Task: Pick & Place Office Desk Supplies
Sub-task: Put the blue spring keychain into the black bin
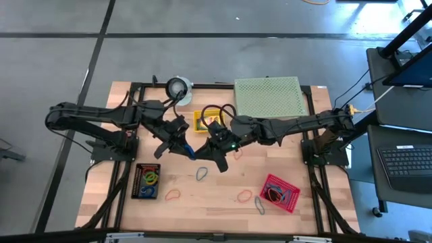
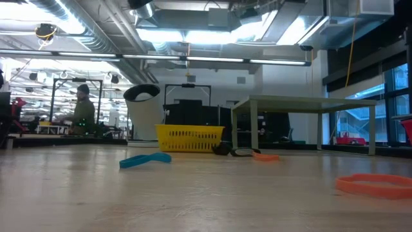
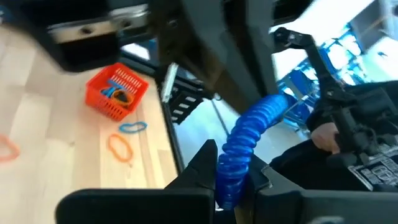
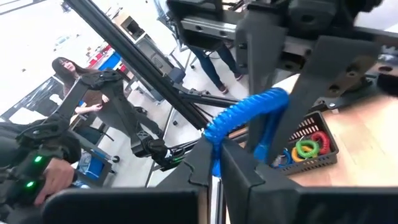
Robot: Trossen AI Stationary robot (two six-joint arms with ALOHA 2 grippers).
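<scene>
The left gripper [image 1: 187, 150] and right gripper [image 1: 210, 150] meet at the centre of the high view, raised above the wooden table [image 1: 223, 202]; a blue ribbed band [image 1: 190, 151] shows between them. Lower left sits a black tray [image 1: 146, 182] of coloured loops, lower right a red basket [image 1: 279, 193], and a yellow basket [image 1: 201, 120] lies just above the grippers. Loose bands lie along the lower table.

In the low view, a blue band [image 2: 145, 160] lies left of centre and an orange band [image 2: 373, 183] at lower right.

In the left wrist view, the left fingers [image 3: 200, 169] are clamped on the blue ribbed band [image 3: 245, 144] at bottom centre.

In the right wrist view, the right fingers [image 4: 239, 163] pinch the same band [image 4: 239, 115] at centre.
</scene>
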